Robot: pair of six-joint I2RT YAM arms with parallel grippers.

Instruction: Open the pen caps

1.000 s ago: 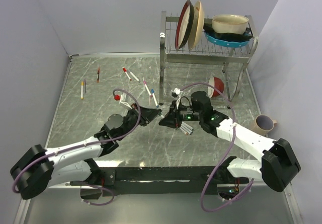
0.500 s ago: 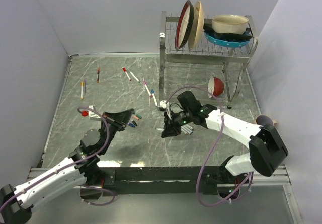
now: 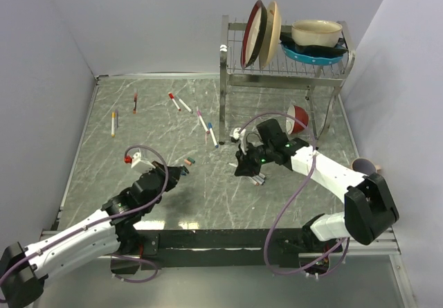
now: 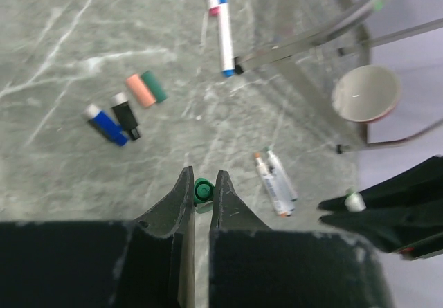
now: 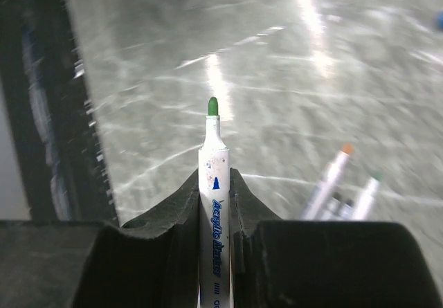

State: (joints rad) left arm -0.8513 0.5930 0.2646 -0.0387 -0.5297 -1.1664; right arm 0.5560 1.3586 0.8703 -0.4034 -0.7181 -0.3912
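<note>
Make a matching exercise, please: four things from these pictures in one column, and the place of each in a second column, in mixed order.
1. green cap
2. green-tipped pen
3. red bowl
4. blue cap

A. under the dish rack
B. in the right gripper
C. loose on the table
D. in the left gripper

Pairs: 1-D, 2-B, 3-A, 4-C.

Small green plastic cap (image 4: 202, 190): mostly hidden inside the left gripper (image 4: 203, 178). White plastic marker barrel (image 5: 214, 204): rear end cut off at the picture's bottom edge. Uncapped white pens (image 5: 346, 183), right of it: blurred, count unclear.
</note>
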